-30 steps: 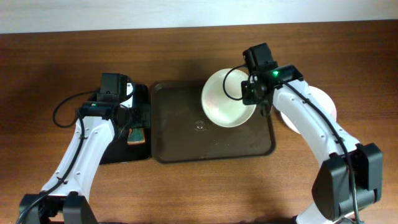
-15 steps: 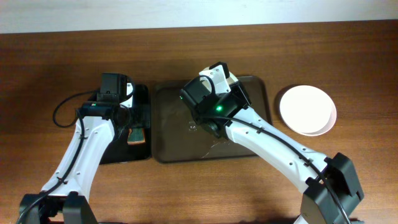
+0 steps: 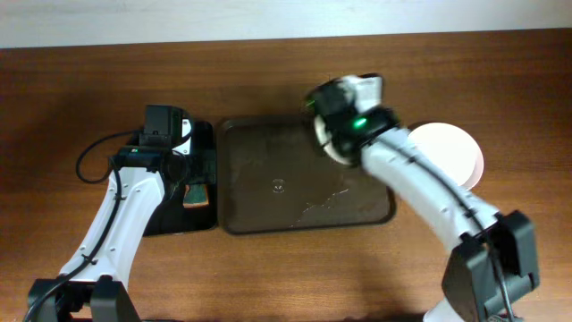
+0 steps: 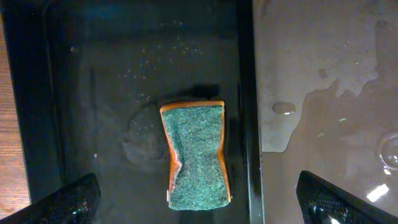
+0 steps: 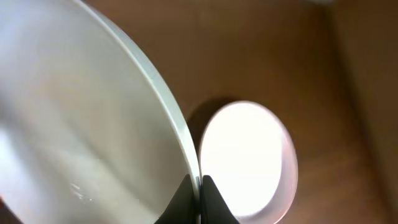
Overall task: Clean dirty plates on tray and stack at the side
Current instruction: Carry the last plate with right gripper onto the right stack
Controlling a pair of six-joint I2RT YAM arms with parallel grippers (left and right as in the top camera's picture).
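Right gripper [image 5: 199, 190] pinched tight on rim of 1 tilted plate [image 5: 81, 112], held above tray [image 3: 268, 206] near its far-right corner. Tray holds water film. Second plate [image 3: 451, 156] sits on table [image 3: 89, 80] right of tray. Left gripper [image 4: 202, 202] spread wide, empty, over sponge [image 4: 196, 155] in black tray [image 4: 112, 74].

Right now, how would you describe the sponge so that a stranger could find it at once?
Start at the large dark brown tray in the middle of the table; a narrower black tray adjoins its left side. The sponge lies flat in that one. Its rough green top over an orange body, pinched at the waist, sets it apart.
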